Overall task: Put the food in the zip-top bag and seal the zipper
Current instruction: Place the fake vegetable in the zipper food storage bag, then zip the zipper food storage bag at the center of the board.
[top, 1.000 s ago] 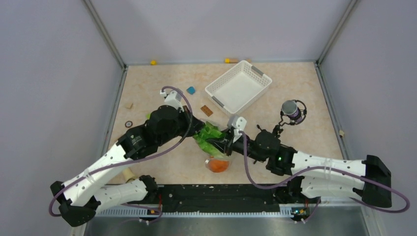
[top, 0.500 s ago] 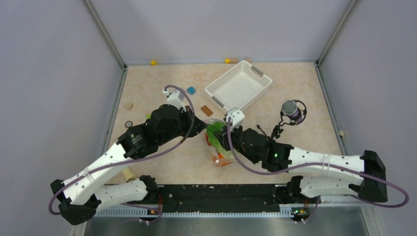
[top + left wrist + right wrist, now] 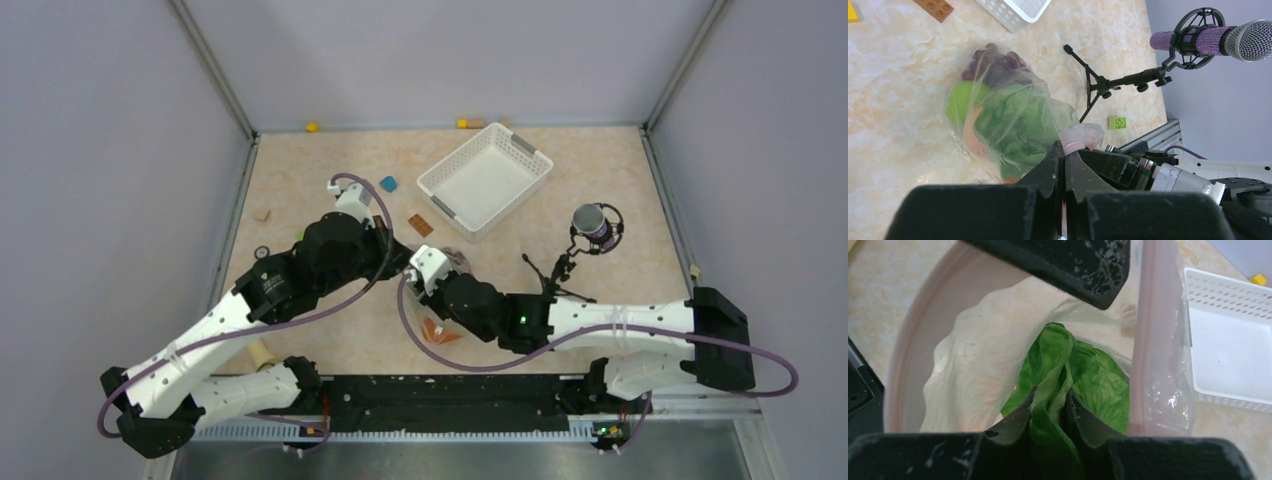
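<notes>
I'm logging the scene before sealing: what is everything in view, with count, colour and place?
zip-top bag: one, clear, table centre
zipper: one, pinkish, open at bag mouth
lettuce: one, green, in bag mouth
grape bunch: one, dark purple, inside bag
lime: one, green, inside bag
basket: one, white, far side of table
microphone: one, purple, right side
blue block: one, blue, left of basket
brown brick: one, brown, near basket
left gripper: one, black, shut on bag's edge
right gripper: one, black, shut on lettuce
</notes>
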Controlling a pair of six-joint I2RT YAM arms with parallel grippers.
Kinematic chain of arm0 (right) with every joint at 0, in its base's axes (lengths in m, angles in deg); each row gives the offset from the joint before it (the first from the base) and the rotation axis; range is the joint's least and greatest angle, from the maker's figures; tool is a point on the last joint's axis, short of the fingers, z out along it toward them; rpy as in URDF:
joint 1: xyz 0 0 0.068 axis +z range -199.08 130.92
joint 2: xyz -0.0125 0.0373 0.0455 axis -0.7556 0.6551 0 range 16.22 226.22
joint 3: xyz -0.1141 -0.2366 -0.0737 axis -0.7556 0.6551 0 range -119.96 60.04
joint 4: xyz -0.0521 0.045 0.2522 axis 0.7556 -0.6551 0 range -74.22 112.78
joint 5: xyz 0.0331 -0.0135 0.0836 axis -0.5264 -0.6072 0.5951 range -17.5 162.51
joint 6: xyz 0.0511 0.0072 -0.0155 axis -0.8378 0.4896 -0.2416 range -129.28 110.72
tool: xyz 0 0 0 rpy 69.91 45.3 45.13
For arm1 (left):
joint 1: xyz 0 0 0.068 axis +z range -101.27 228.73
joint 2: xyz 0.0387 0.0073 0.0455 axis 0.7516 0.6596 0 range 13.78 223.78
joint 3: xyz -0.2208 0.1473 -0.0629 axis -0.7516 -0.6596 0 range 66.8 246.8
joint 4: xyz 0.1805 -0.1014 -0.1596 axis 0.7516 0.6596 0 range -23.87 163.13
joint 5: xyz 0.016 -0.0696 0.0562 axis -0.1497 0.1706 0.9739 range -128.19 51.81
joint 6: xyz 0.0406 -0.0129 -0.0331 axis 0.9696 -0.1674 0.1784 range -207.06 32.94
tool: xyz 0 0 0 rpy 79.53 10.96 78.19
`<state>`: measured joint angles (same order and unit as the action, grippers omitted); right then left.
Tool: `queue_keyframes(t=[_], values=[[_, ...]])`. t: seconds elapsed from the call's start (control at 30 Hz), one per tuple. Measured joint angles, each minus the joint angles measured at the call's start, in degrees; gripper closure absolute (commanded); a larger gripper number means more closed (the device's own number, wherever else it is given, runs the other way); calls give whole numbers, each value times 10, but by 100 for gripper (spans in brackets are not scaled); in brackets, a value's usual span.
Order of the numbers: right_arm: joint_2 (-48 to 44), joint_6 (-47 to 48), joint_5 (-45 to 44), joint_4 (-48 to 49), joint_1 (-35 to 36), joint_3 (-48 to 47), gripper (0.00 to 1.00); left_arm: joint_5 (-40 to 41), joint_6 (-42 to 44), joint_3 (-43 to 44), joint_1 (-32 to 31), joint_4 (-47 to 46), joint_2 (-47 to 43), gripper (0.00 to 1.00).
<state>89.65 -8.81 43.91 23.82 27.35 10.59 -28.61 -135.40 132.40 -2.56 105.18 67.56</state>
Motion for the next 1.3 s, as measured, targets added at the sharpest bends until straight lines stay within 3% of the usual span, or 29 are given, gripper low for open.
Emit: queue_keyframes(t=[0.07,0.13,0.2,0.37,0.43,0.57,0.93,1.13,1.3], values=[[9,-3,-13,-9,0,-11,82,-1,1,1,0,0,1,100],[20,-25,-36,-28,1,-28,62,-3,0,1,2,-2,1,100],[26,-56,-63,-45,3,-41,49,-7,0,1,2,-7,0,100],[19,-104,-90,-55,4,-47,32,-12,0,-21,2,-27,-16,100],[3,-108,-80,-54,4,-43,30,-11,0,-33,2,-33,-29,100],[-73,-97,-42,-34,4,-8,19,11,0,-42,2,-35,-54,100],[-247,-67,46,78,4,56,20,44,6,-48,3,-35,-69,100],[-237,-97,10,54,4,64,20,49,14,-62,3,-43,-81,100],[-195,-143,-76,-2,3,64,21,48,27,-74,3,-52,-92,100]])
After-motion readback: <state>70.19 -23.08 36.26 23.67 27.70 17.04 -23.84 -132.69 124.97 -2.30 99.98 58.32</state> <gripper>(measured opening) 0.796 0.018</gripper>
